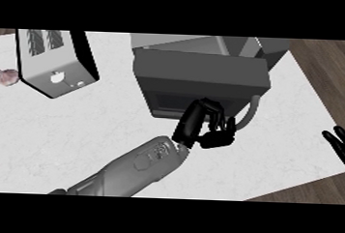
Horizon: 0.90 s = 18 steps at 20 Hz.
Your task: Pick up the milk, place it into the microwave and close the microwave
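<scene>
The dark grey microwave [199, 76] stands at the counter's back middle. Its door front with the dark window [172, 101] faces me, and a curved handle [253, 110] shows at the door's right side. My left hand [207, 129] is at the lower part of that door, fingers curled in front of the window and thumb below them, holding nothing. No milk shows anywhere; whether it is inside the microwave is hidden. At the picture's right edge my right hand [342, 146] rests open with its fingers up.
A grey toaster [52, 61] stands at the back left, with a small pinkish bulb [7, 76] beside it. The white counter [75, 129] ends at the right and front in wooden floor [334, 66]. The microwave's light grey body [185, 41] sits behind its door.
</scene>
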### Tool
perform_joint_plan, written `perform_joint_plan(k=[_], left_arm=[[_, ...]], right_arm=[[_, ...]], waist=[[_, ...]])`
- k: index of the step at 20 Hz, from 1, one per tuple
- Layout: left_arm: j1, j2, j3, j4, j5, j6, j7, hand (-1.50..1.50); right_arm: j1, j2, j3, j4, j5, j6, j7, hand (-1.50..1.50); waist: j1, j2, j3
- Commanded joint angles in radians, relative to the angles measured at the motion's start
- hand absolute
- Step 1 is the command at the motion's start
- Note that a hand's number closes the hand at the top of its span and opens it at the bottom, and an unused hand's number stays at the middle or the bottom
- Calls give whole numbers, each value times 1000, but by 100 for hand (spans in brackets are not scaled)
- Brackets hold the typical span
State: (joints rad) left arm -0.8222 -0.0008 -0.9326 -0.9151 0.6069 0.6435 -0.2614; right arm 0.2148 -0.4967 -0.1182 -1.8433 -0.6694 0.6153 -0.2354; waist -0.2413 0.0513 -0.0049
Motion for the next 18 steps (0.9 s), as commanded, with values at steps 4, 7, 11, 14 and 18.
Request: perform_joint_plan(k=[4,7,11,14,18], left_arm=[[-110,1,105,96,79,-4,-56,150],[-113,1,101,107,114,-26,-74,150],[-116,1,129,115,186,-45,-69,150],[-111,1,129,136,206,-15,-86,150],[-125,1,124,174,219,-15,-110,150]], right_arm=[[-5,-21,-23,-7,-34,-19,28,-150],[-8,-34,-32,-29,-58,-10,31,-150],[-14,-35,-37,-14,-75,-8,32,-150],[-26,-35,-35,-28,-92,-18,40,-150],[-28,-53,-38,-32,-104,-4,49,-150]], waist=[[-3,14,0],[-12,11,0],[-12,20,1],[-11,22,0],[-1,23,2]])
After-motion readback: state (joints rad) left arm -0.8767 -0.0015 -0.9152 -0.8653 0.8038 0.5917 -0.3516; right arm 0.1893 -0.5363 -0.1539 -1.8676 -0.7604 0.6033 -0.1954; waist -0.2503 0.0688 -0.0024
